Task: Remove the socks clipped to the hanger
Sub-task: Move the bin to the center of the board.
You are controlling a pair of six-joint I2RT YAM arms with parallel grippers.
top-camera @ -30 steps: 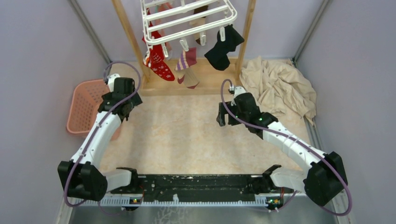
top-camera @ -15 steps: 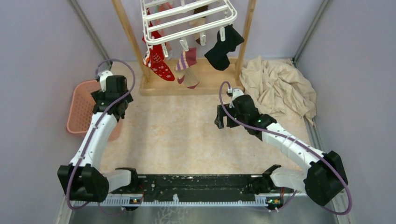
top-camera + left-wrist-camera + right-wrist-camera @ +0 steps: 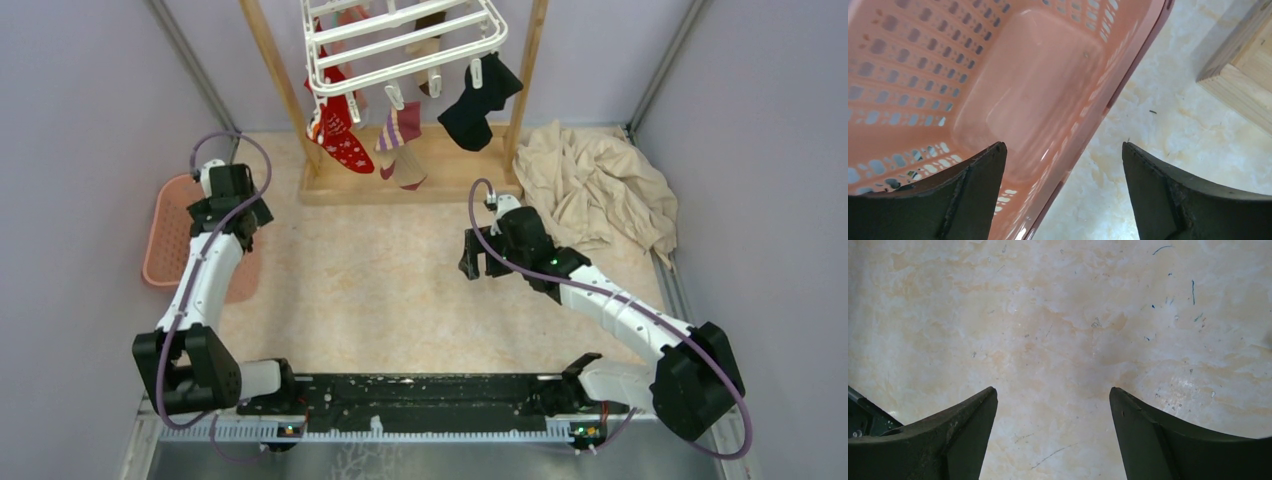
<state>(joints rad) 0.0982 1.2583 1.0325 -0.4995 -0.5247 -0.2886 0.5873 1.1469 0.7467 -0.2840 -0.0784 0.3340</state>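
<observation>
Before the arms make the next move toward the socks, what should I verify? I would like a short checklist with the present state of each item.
1. Fingers of left gripper open, empty: ok.
2. Fingers of right gripper open, empty: ok.
3. Room in pink basket: ok, visible part empty.
4. Is hanger cleared: not ok; red sock, striped sock, black sock hang clipped.
5. Number of socks farther back: cannot tell.
</observation>
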